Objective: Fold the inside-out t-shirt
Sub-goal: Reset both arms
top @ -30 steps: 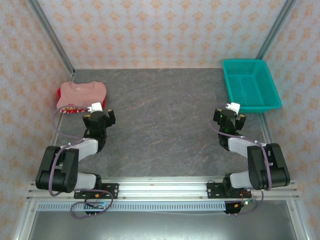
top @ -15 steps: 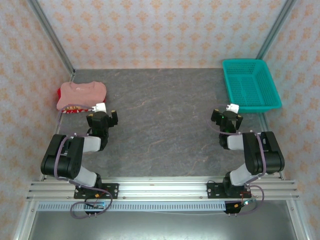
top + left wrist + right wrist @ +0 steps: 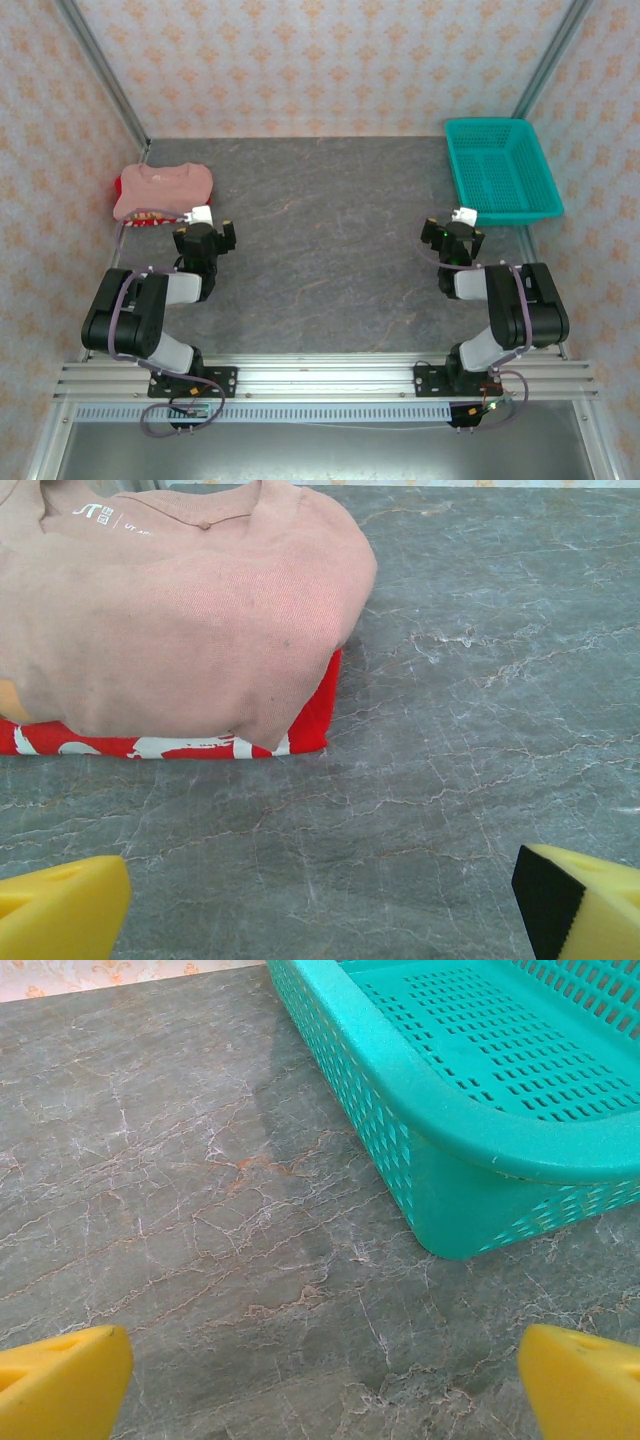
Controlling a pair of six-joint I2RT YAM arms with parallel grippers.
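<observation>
The inside-out t-shirt is a salmon-pink folded bundle at the far left of the grey table, lying on top of a red garment with white print. In the left wrist view the t-shirt is ahead and to the left, neck seam and small label facing up, with the red garment sticking out beneath it. My left gripper is open just short of the pile, touching nothing. On the right side of the table my right gripper is open over bare table.
A teal plastic basket stands at the far right, just ahead and to the right of the right gripper, with nothing inside. Patterned walls and metal posts close in the table. Bare grey table lies between the two arms.
Both arms have swung their elbows forward, away from their bases, and both grippers have drawn slightly nearer. In the last half second almost nothing moved. Both grippers stayed open.
</observation>
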